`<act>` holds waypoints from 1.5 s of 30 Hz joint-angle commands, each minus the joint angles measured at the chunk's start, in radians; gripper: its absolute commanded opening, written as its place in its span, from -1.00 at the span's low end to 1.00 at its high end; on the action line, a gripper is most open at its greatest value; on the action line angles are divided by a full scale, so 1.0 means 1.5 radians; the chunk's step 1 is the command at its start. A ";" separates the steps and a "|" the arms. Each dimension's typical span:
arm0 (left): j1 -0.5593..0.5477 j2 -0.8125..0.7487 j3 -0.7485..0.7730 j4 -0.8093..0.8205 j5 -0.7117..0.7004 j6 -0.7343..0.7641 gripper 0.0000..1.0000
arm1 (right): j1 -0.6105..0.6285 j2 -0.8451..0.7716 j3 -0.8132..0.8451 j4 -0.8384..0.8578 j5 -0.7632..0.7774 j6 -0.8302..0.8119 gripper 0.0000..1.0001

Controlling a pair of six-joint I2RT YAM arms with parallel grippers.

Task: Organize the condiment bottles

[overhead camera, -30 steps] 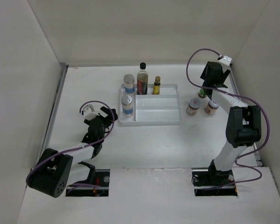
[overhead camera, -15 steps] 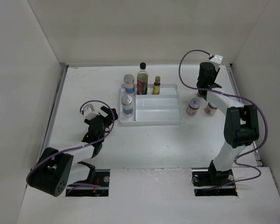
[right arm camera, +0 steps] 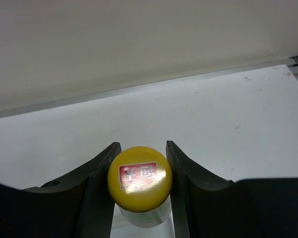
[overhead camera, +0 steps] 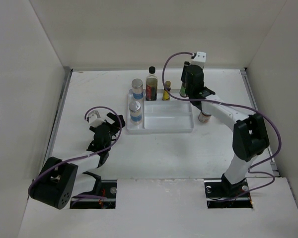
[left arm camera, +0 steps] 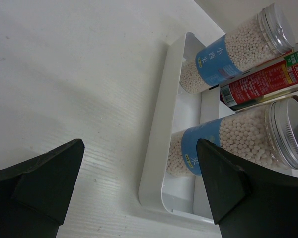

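My right gripper [right arm camera: 139, 174] is shut on the yellow-capped bottle [right arm camera: 139, 178], one finger on each side just under the cap. From above, that gripper [overhead camera: 188, 87] hangs over the back right corner of the white tray [overhead camera: 164, 128]. Two grey-lidded blue-labelled jars [overhead camera: 137, 89] [overhead camera: 134, 111] stand in the tray's left compartment. The black-capped dark bottle [overhead camera: 151, 84] and the small yellow bottle [overhead camera: 167, 90] stand along its back. One white-lidded jar [overhead camera: 204, 117] shows right of the tray. My left gripper [overhead camera: 111, 124] stands open left of the tray, holding nothing.
The left wrist view looks along the table at the tray's near left corner [left arm camera: 156, 163], with both jars [left arm camera: 238, 49] [left arm camera: 228, 141] and the dark bottle's red label [left arm camera: 263, 82] behind it. White walls close in the table on three sides.
The right arm has swung left from the back right of the table to the tray's back right corner, carrying the yellow-capped bottle. One white-lidded jar is now hidden. The left arm is still.
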State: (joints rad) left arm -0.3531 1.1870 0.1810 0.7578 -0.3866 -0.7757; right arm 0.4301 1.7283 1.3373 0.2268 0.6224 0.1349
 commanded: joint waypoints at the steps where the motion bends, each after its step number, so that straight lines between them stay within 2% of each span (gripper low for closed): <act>1: 0.016 -0.025 0.013 0.029 0.004 -0.006 1.00 | 0.017 0.026 0.072 0.097 -0.002 -0.003 -0.59; 8: 0.042 -0.092 -0.020 0.025 -0.034 -0.010 1.00 | 0.024 0.068 0.079 0.112 -0.003 0.005 -0.59; 16: 0.044 -0.091 -0.022 0.018 -0.045 -0.022 1.00 | 0.024 0.081 -0.010 0.179 -0.010 0.018 -0.52; 21: 0.045 -0.101 -0.031 0.017 -0.056 -0.029 1.00 | 0.026 0.079 -0.053 0.198 -0.005 0.030 -0.16; 26: 0.046 -0.113 -0.036 0.010 -0.066 -0.038 1.00 | 0.031 0.027 -0.078 0.190 -0.005 0.038 0.57; 29: 0.048 -0.130 -0.043 0.001 -0.084 -0.044 1.00 | 0.035 -0.045 -0.114 0.184 -0.003 0.054 0.79; 33: 0.055 -0.145 -0.054 -0.017 -0.112 -0.073 1.00 | 0.039 -0.153 -0.208 0.160 0.027 0.115 0.89; 37: 0.063 -0.129 -0.047 -0.041 -0.102 -0.099 1.00 | 0.032 -0.237 -0.310 0.094 0.073 0.164 0.89; 41: 0.063 -0.111 -0.039 -0.045 -0.086 -0.104 1.00 | 0.003 -0.280 -0.368 -0.022 0.086 0.220 0.91; 45: 0.063 -0.107 -0.037 -0.045 -0.084 -0.106 1.00 | -0.010 -0.278 -0.382 -0.078 0.091 0.260 0.91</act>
State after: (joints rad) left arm -0.2626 1.0252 0.1097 0.6735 -0.5171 -0.9131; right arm 0.4282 1.3174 0.7723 0.2104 0.7235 0.4427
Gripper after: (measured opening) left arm 0.997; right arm 0.959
